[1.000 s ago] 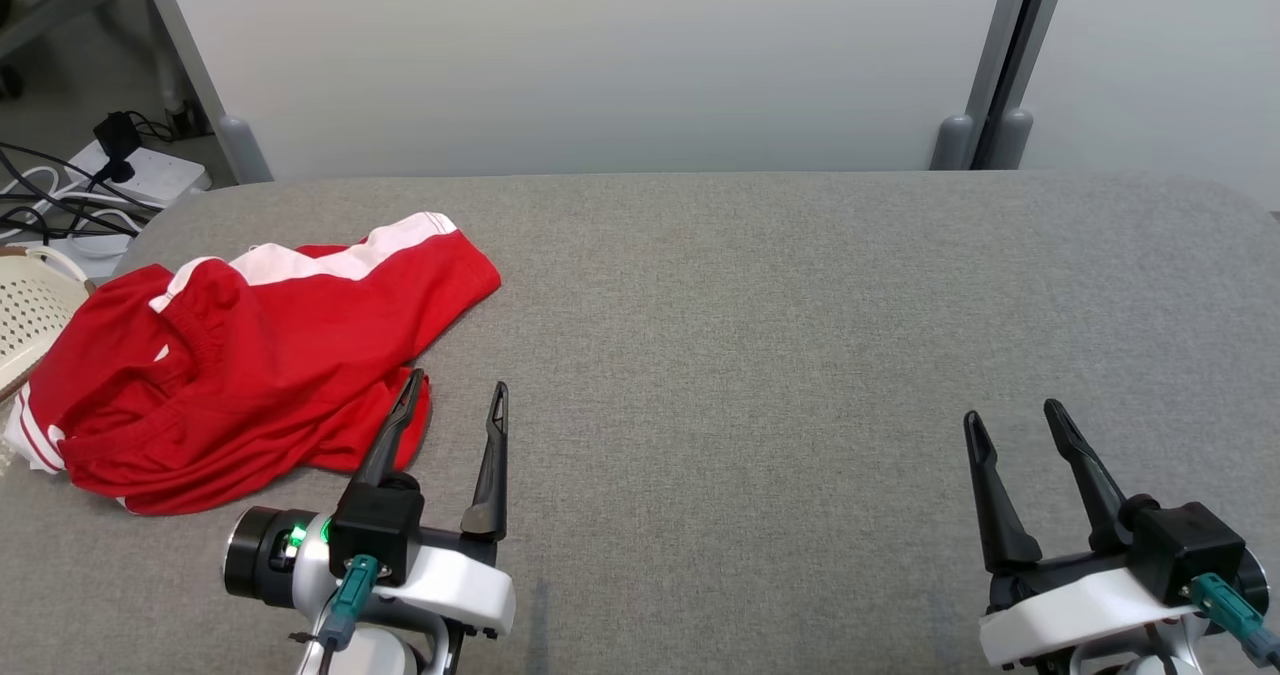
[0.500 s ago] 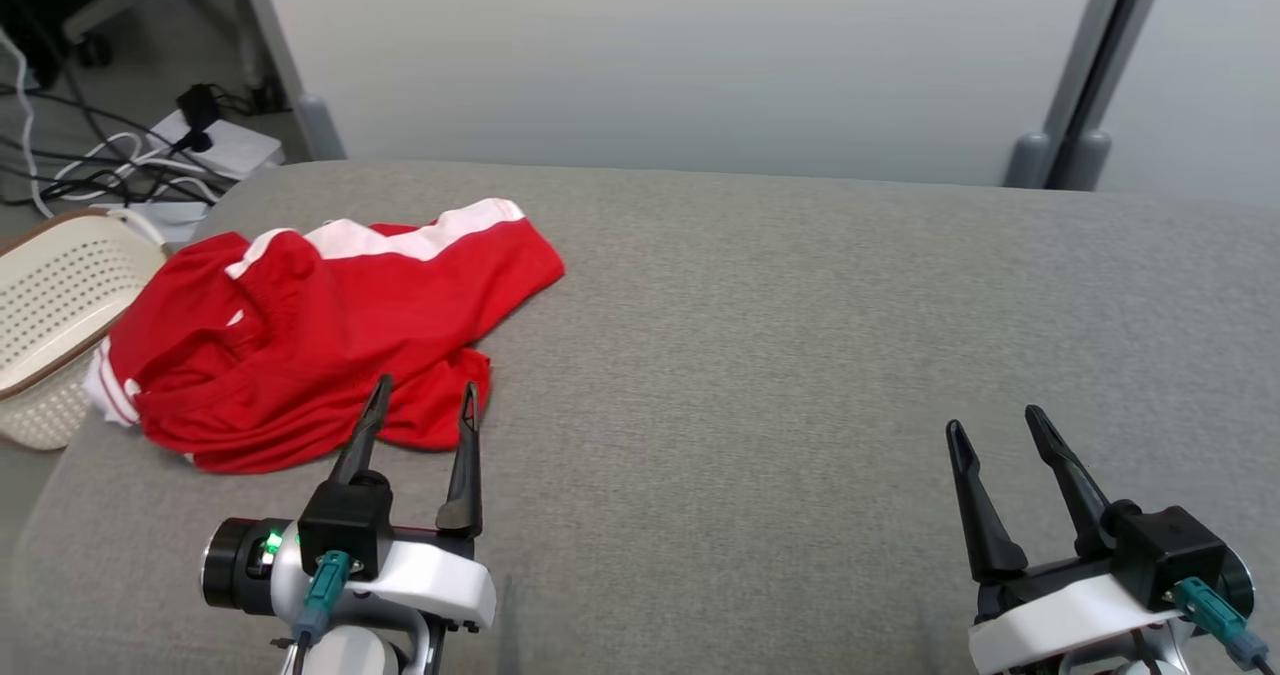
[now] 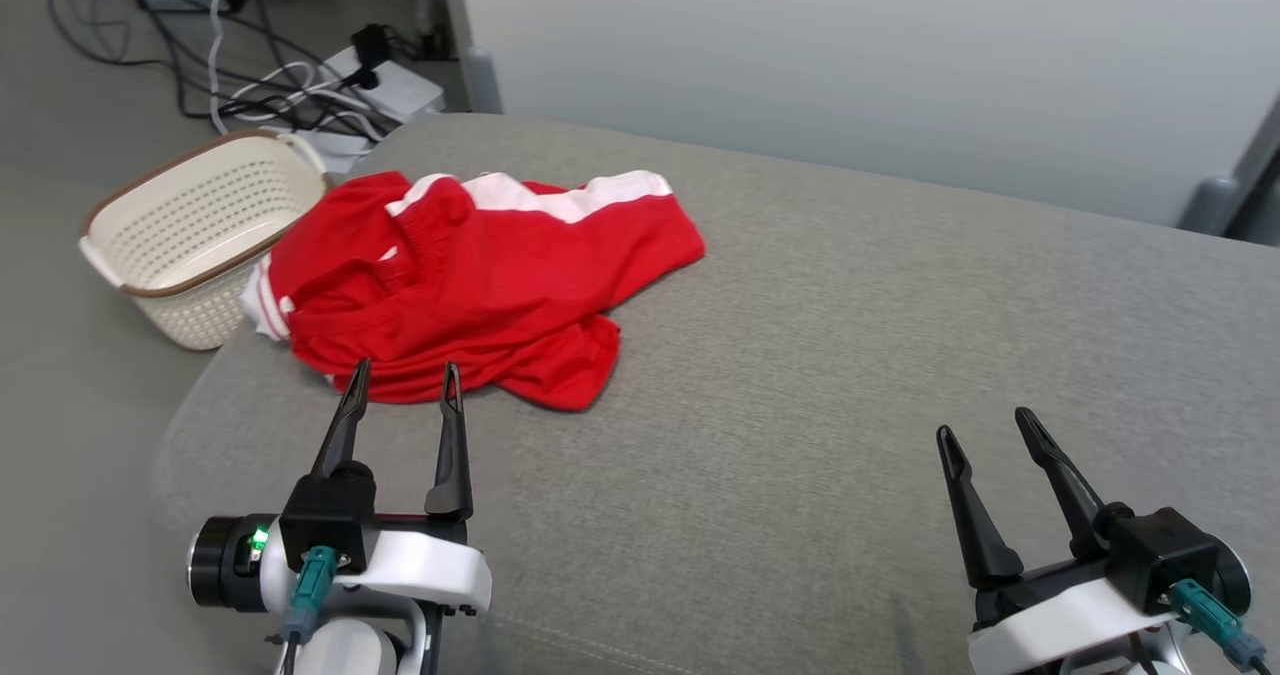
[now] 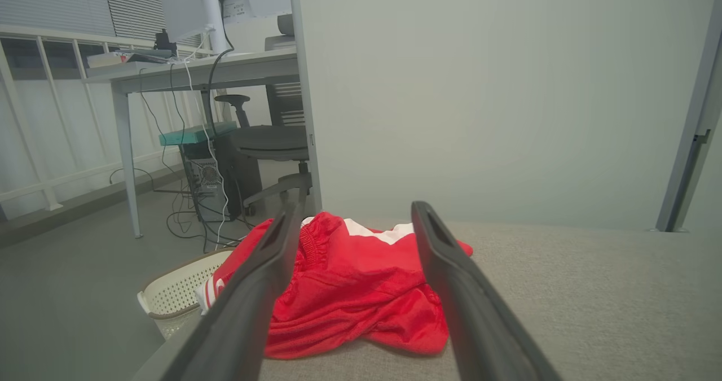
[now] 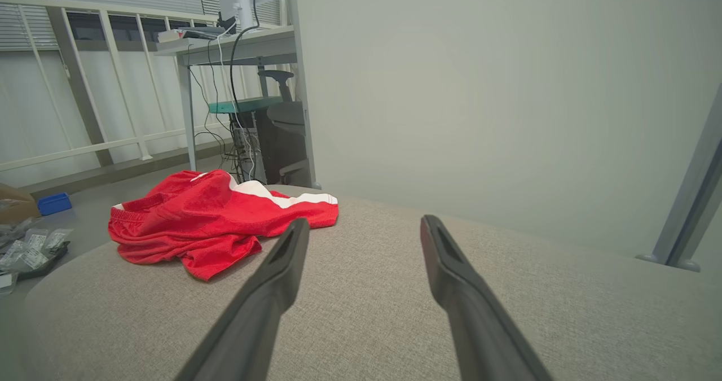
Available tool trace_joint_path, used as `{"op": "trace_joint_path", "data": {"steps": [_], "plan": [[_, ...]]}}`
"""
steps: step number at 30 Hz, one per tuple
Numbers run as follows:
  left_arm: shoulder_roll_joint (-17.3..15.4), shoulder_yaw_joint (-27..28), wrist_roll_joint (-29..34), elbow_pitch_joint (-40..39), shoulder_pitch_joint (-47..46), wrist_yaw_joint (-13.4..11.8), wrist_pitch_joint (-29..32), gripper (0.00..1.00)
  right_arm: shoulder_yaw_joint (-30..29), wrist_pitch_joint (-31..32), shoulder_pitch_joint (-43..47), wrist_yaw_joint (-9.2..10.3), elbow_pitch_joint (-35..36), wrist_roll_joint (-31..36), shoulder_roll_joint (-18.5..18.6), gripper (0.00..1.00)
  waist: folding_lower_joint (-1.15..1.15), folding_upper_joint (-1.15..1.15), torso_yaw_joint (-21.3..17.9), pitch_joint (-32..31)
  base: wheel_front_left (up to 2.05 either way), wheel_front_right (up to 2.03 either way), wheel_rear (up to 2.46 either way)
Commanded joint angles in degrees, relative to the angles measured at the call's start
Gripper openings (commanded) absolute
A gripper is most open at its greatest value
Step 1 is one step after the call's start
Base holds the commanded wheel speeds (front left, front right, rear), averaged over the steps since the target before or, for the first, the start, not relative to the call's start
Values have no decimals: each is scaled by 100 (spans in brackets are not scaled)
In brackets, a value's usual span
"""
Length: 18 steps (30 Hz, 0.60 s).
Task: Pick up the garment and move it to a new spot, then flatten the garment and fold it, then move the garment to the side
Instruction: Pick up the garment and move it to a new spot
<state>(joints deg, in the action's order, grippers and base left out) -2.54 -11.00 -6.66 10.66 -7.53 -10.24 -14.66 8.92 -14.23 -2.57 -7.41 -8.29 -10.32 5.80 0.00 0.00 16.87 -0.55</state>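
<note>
Both stand wide and empty: left gripper (image 3: 407, 366) beside the garment (image 3: 480, 275), right gripper (image 3: 982, 422) well apart.

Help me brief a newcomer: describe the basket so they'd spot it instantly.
Find the grey padded table; its far left corner holds a crumpled red garment. Just off that edge sits the basket: cream, perforated, brown-rimmed, unlike the cables behind it.

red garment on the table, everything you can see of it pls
The red garment looks like sports shorts in thin mesh-like fabric, with white side stripes and a gathered elastic waistband. It lies crumpled at the left end of the grey padded table, one striped hem hanging over the edge beside a cream basket. The open left gripper points at its near edge, not holding it.
</note>
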Motion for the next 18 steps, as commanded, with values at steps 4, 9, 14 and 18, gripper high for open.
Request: {"op": "trace_joint_path", "data": {"steps": [4,9,14,18], "plan": [[-34,147,-220,-247,-260,-188,-34,100,73,-77,-58,-8,190,-39,108,100,0,0,460,100,0,0,0],[-34,157,-292,-250,-209,-227,-34,100,36,-77,-36,-8,180,-55,132,100,0,0,603,124,0,0,0],[-34,169,-295,-231,-174,-247,-34,100,55,-77,-38,-8,160,-26,179,100,0,0,665,154,0,0,0],[-34,192,-483,-172,-176,-268,-34,100,117,-77,-91,-8,141,5,196,100,0,0,605,197,0,0,0]]}}
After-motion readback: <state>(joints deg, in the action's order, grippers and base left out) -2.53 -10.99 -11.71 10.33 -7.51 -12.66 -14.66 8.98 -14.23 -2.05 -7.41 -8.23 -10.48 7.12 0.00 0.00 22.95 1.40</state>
